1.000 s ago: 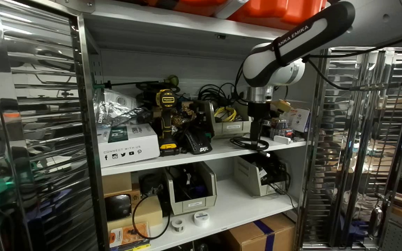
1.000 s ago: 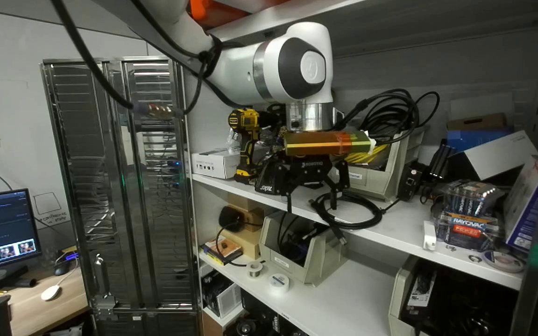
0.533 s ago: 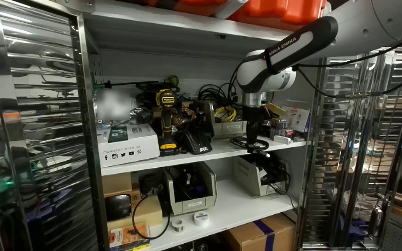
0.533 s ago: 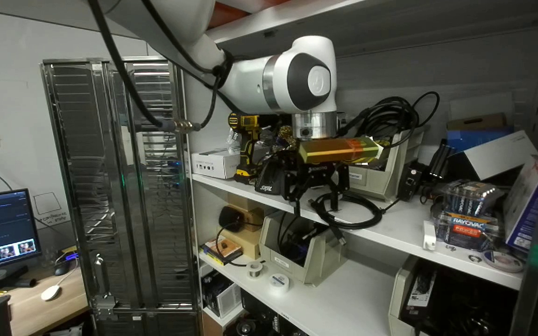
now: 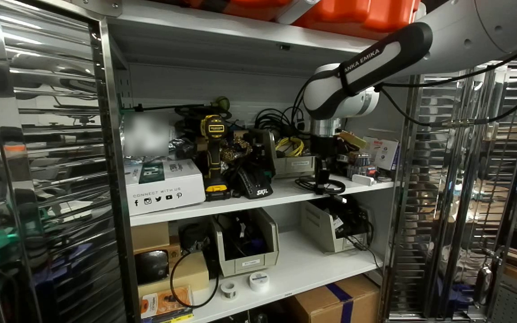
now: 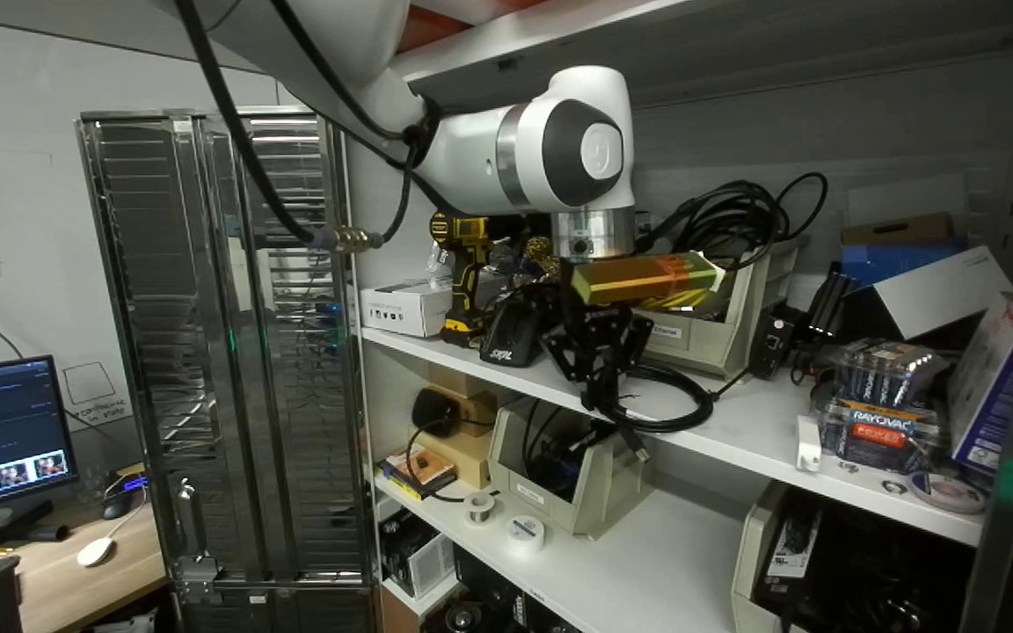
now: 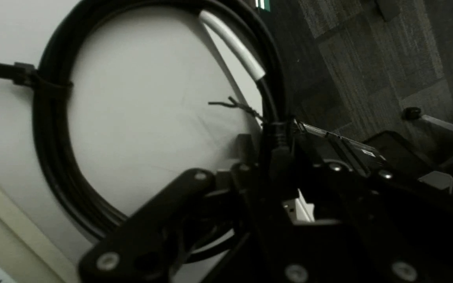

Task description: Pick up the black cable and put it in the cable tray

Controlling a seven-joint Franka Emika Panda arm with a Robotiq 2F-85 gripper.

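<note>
- A black two-fingered gripper is hanging down at the front edge of a long white shelf, its jaws standing nearly together; I'm seeing them pinching one side of a coiled loop of glossy black cable.
- That loop is lying on the shelf, its silver-tipped plug poking out past the front edge.
- In the wrist view, a black strap is cinching the loop's far side, a silvery-white sleeve is wrapping one strand, and a thin twisted black tie is sticking into the middle.
- Just behind the loop, a pale beige rectangular bin, the cable tray, is standing on the same shelf; yellow cable and thick black coils are showing above its rim.
- A white-and-black jointed arm is leaning in over the shelf, and a shiny amber-gold block is sitting just above the gripper.
- Along from the bin, a yellow-and-black cordless drill is standing upright, with a black SKIL-marked piece resting beside it and a white printed carton sitting on its other side.
- Toward the shelf's opposite end, a clear pack of Rayovac batteries is standing.
- One level down, another pale beige bin is holding dark cables, and two round white spools are sitting in front.
</note>
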